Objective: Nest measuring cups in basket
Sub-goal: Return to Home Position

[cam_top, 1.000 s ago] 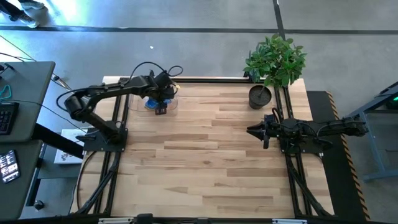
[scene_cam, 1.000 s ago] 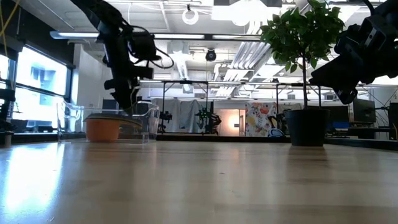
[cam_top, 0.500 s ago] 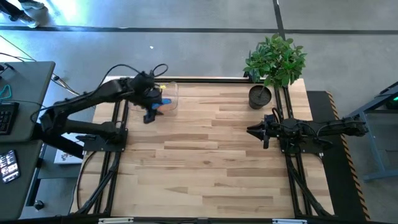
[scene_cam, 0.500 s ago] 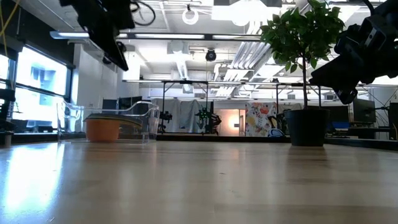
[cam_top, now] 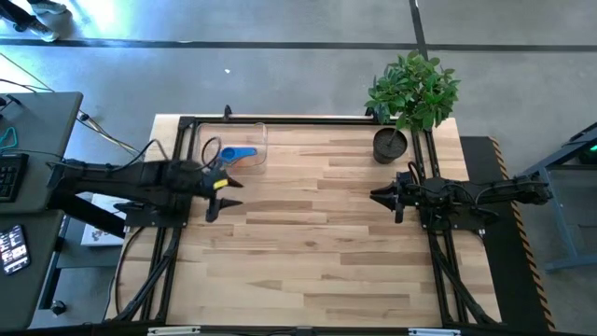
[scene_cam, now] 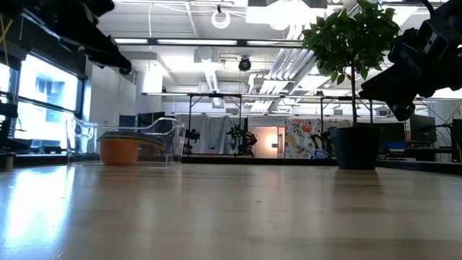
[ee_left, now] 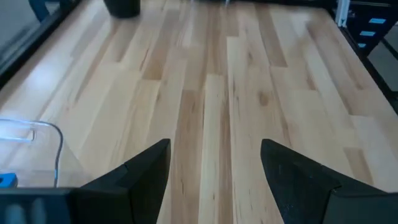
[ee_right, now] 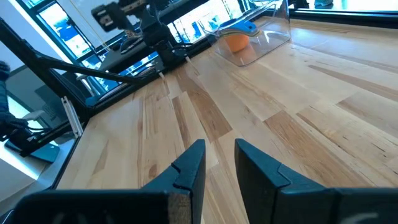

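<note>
While measuring cups point(cam_top: 241, 154) lie in the basket point(cam_top: 264, 140) beyond the empty, wide-open left claw point(ee_left: 214, 146), homing is judged underway, retraction needed.

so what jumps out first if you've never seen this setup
The stacked measuring cups, blue on top, sit inside the clear basket at the table's back left corner. A leafy plant stands at the back right. The left gripper hovers open beside the basket; the right gripper waits near the plant.

Measuring cups point(cam_top: 239, 154) lie in the basket point(cam_top: 250, 133), far left on the table point(cam_top: 317, 224); plant pot point(cam_top: 390, 145) far right.
</note>
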